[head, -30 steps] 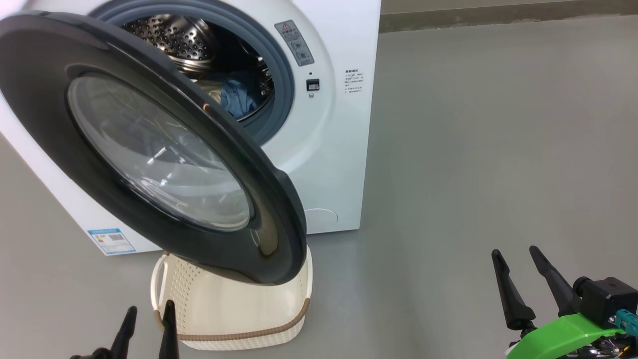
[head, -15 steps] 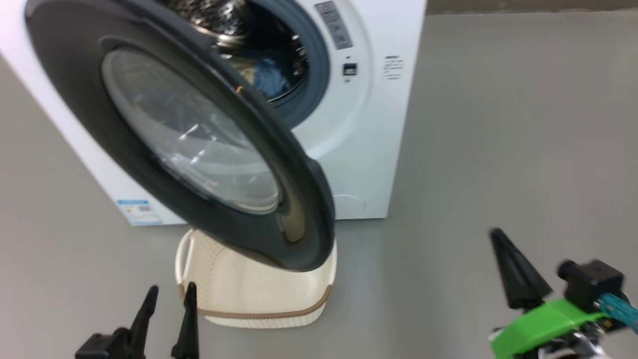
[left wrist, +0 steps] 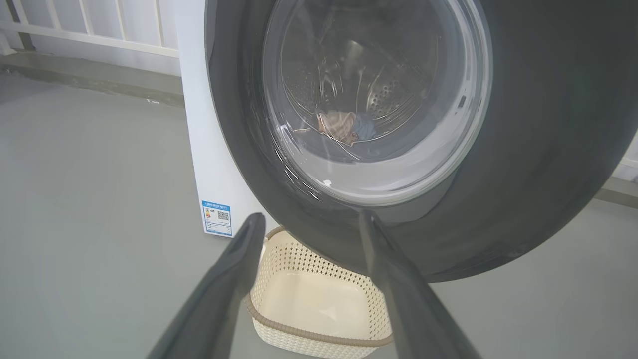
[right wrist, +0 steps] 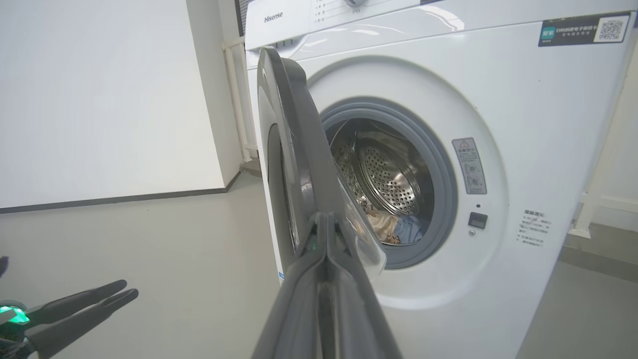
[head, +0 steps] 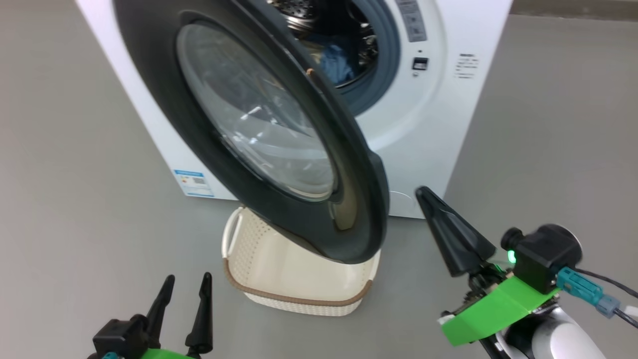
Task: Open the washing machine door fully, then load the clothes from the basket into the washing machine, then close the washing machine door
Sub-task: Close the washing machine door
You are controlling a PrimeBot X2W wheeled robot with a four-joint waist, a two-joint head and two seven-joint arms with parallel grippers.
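The washing machine (head: 438, 114) stands with its door (head: 349, 164) swung out, black rim and glass bowl toward me. Blue and cream clothes (head: 336, 62) lie in the steel drum, and show through the glass as clothes (left wrist: 344, 127). The cream basket (head: 279, 295) sits on the floor under the door, with nothing in it. My right gripper (head: 422, 192) is shut, just right of the door's free edge; its gripper (right wrist: 321, 217) overlaps the edge-on door (right wrist: 294, 149), and contact cannot be told. My left gripper (head: 184, 289) is open, low and left of the basket (left wrist: 319, 339).
Grey floor lies on all sides of the machine. A blue label sticker (head: 192, 182) marks the machine's lower side. A white railing (left wrist: 89, 30) and a white wall (right wrist: 99, 99) stand behind and beside it. My left gripper's fingers (right wrist: 84, 299) point in at the lower left.
The camera has turned, shifting the whole picture right. My right gripper went from open to shut and rose toward the door's free edge. The left gripper stayed open.
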